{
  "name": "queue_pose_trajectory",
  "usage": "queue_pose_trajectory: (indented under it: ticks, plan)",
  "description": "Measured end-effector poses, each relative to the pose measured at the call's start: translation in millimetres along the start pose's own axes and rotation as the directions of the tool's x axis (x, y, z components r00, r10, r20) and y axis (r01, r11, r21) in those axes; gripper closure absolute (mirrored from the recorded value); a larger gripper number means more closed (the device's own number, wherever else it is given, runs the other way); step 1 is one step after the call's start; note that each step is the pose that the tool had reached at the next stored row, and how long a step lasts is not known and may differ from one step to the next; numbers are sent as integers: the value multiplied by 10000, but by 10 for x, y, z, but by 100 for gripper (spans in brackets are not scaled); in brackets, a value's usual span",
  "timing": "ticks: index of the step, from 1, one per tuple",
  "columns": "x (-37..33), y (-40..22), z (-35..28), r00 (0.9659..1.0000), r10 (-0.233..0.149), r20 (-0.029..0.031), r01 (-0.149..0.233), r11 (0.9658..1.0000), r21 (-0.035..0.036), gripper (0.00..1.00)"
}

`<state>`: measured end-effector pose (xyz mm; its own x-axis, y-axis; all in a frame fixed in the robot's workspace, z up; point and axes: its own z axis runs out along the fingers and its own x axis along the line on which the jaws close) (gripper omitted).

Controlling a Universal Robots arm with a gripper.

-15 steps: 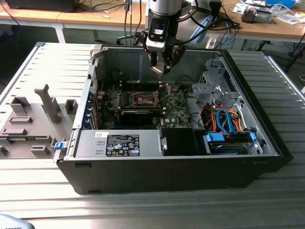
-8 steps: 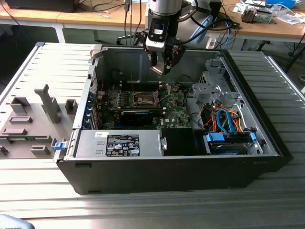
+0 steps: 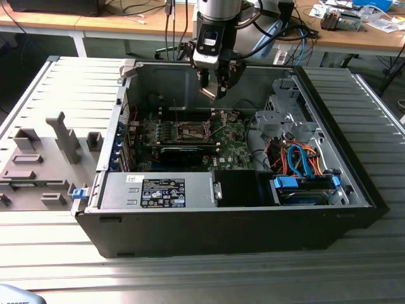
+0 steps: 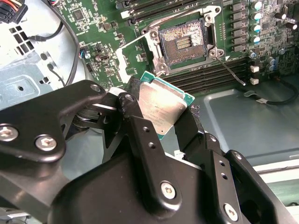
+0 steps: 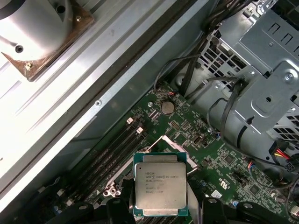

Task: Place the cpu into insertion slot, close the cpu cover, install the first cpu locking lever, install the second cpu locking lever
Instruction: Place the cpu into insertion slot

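In the exterior view, a grey tray of moulded holders [image 3: 38, 164] lies on the ribbed counter [image 3: 190, 272], at nine o'clock from the open computer case [image 3: 240, 231]. Inside the case, the power supply [image 3: 158, 190] sits at seven o'clock from the green motherboard [image 3: 231, 149].

The insertion slot [image 3: 191, 131] lies on that board. In the second wrist view its dark pin field is uncovered, and a thin metal lever [image 4: 231, 72] sticks out from one corner.

My gripper [image 3: 215, 88] hangs above the board at one o'clock from the slot, apart from it. It is clamped on the cpu [image 4: 161, 105], with black fingers [image 4: 135, 126] pressing two opposite edges. In both wrist views the chip's silvery top shows. In the second wrist view the chip is tilted, clear of the slot and not yet seated.

At three o'clock from the motherboard stands the metal drive cage [image 3: 288, 114]. Blue and orange cables [image 3: 304, 158] lie at four o'clock.
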<state>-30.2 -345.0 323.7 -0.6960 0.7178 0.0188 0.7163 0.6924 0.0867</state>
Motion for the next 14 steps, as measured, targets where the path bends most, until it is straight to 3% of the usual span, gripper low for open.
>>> queue_pose_trajectory:
  ticks: [14]
  plan:
    - [0, 0, 0, 10000, 95, 8, -95, 10000, -2, 46]
